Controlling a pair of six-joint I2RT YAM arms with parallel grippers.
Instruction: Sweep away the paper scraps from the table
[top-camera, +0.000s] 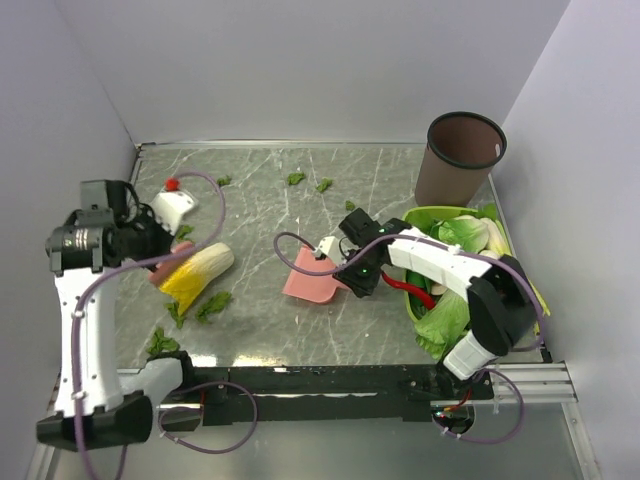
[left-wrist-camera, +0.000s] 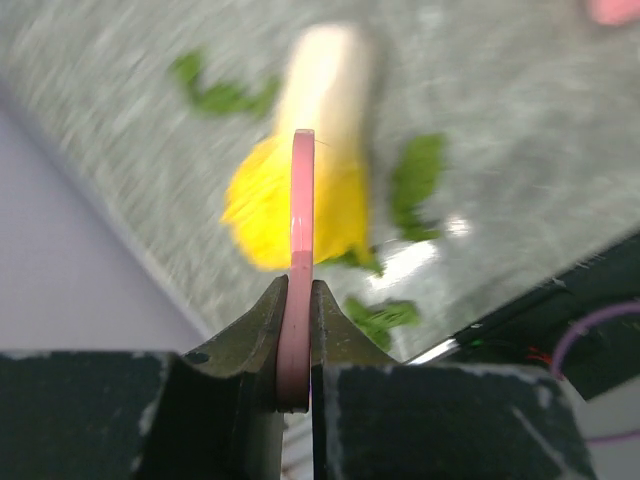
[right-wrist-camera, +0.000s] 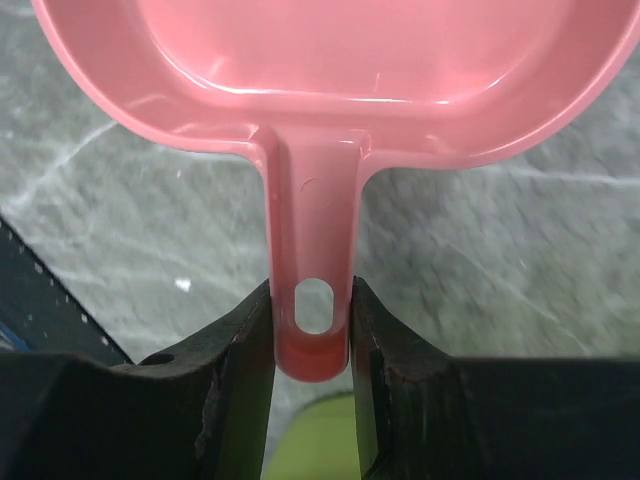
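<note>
Several dark-green paper scraps lie on the marble table (top-camera: 270, 335): one by the cabbage (top-camera: 212, 305), one at the front left (top-camera: 160, 343), some at the back (top-camera: 296, 178). The left wrist view shows more scraps (left-wrist-camera: 415, 180). My left gripper (top-camera: 155, 265) (left-wrist-camera: 297, 290) is shut on a thin pink handle (left-wrist-camera: 301, 200), seen edge-on above the yellow-and-white cabbage (top-camera: 200, 270). My right gripper (top-camera: 358, 275) (right-wrist-camera: 313, 300) is shut on the handle of the pink dustpan (top-camera: 310, 280) (right-wrist-camera: 330, 60), which sits mid-table with no scrap showing in it.
A brown bin (top-camera: 462, 155) stands at the back right. A green basket (top-camera: 425, 215) of pale-green leafy vegetables sits along the right wall. A white piece with a red knob (top-camera: 175, 205) is part of my left arm's wrist. Walls close in on both sides.
</note>
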